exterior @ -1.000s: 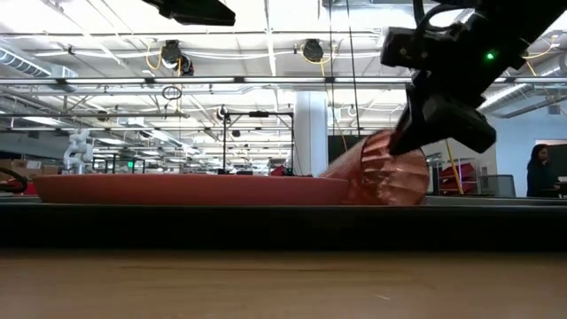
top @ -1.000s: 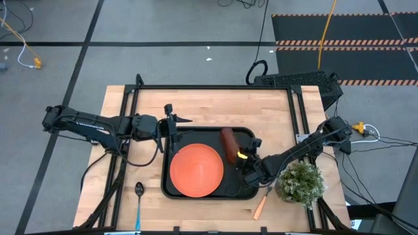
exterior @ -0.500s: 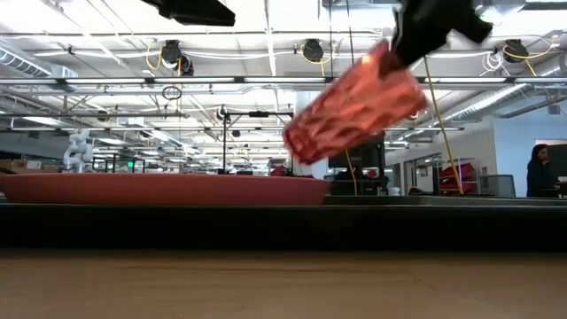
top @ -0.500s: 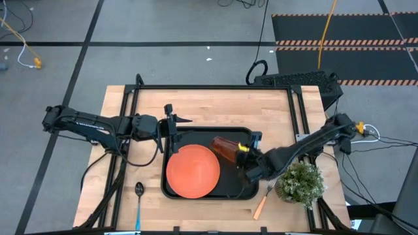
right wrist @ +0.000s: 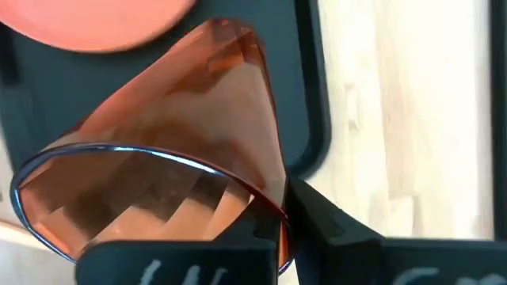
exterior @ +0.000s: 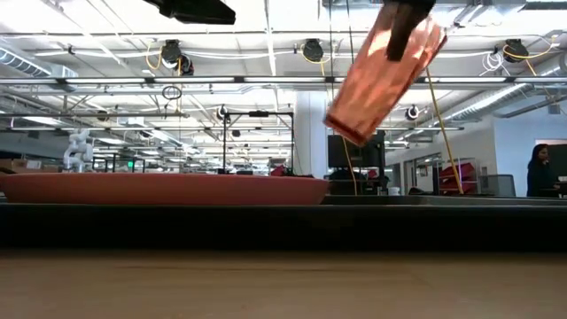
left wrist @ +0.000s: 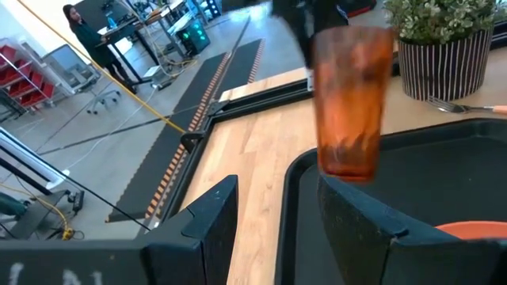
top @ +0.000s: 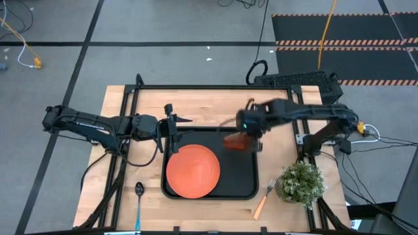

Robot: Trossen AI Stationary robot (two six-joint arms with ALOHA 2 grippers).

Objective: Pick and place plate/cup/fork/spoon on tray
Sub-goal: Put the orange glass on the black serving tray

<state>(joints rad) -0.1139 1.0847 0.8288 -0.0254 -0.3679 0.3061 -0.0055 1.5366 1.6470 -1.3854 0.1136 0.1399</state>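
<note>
While the right gripper (top: 250, 130) stays pinched shut on the rim of the cup (top: 235, 141), hanging tilted over the tray (top: 243, 188) at frame centre, the thin tumbler looks light and slick, best held at its rim.

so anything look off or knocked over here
Nothing is spilled or broken. The cup hangs tilted in the air over the tray, pinched at its rim by the right gripper. The plate lies flat in the tray; the fork and the spoon lie outside it.
</note>
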